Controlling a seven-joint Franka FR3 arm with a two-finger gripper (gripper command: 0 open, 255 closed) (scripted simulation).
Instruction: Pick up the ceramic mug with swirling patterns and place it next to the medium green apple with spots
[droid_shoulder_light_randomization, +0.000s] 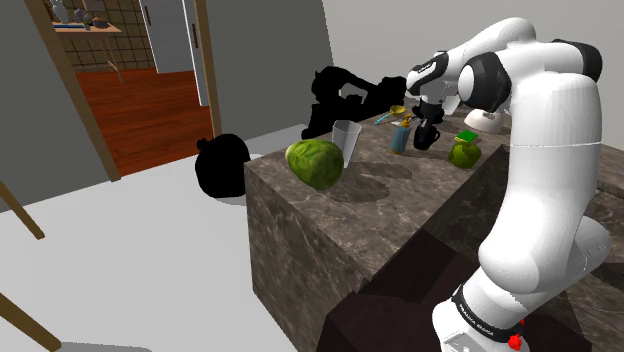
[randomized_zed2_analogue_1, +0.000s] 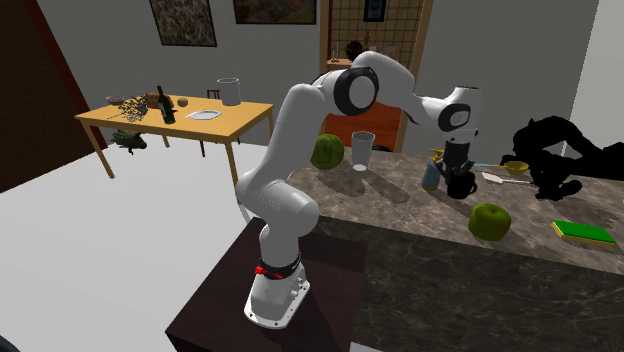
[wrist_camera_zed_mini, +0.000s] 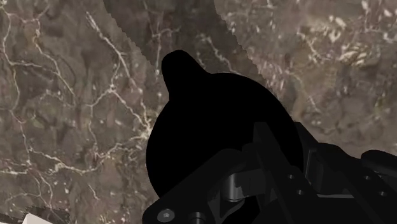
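Directly above the black mug (randomized_zed2_analogue_1: 461, 186) hangs the gripper (randomized_zed2_analogue_1: 458, 168), black against black, so whether it clamps the mug or stands spread cannot be told. The mug is upright at the dark marbled counter (randomized_zed2_analogue_1: 400, 212), beside a bluish container (randomized_zed2_analogue_1: 431, 175), near the green apple (randomized_zed2_analogue_1: 490, 221) but apart from it.

The marble surface (randomized_zed2_analogue_1: 410, 225) carries 1 black mug (randomized_zed2_analogue_1: 461, 185), 1 green apple (randomized_zed2_analogue_1: 490, 221), 1 pale tumbler (randomized_zed2_analogue_1: 362, 150), 1 leafy green head (randomized_zed2_analogue_1: 326, 152) (cabbage, by the look), 1 flat green block (randomized_zed2_analogue_1: 583, 233), 1 yellow bowl (randomized_zed2_analogue_1: 516, 167) and 1 bluish container (randomized_zed2_analogue_1: 431, 175).
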